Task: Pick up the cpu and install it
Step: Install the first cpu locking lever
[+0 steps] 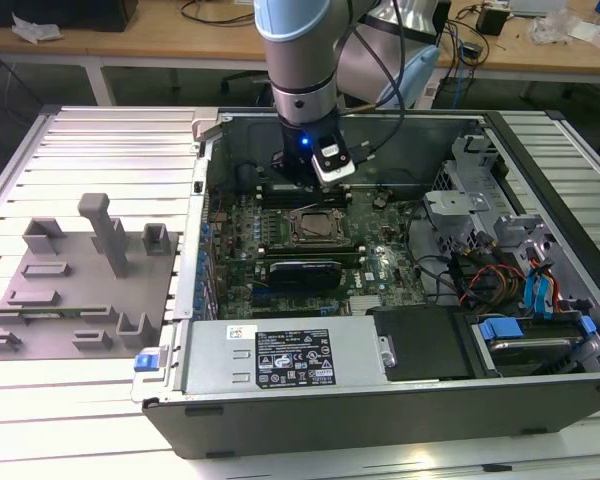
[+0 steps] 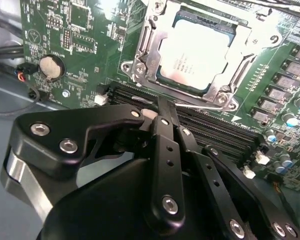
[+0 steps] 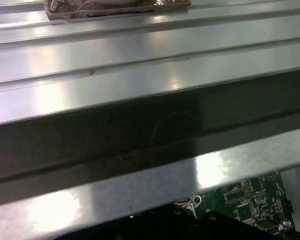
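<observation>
Cpu (image 2: 200, 50): lying flat inside the metal-framed socket (image 2: 140, 55) on the motherboard (image 2: 75, 30), pale lid facing up. Scanning the exterior view from its left: passing the grey tray (image 1: 85, 290) on the counter (image 1: 90, 150), then reaching the gripper (image 1: 300, 178) hanging just beside that socket, not touching it; closed, holding nothing. Probably handling as light, stiff, thin, fragile underneath; gripping best by opposite edges.
</observation>
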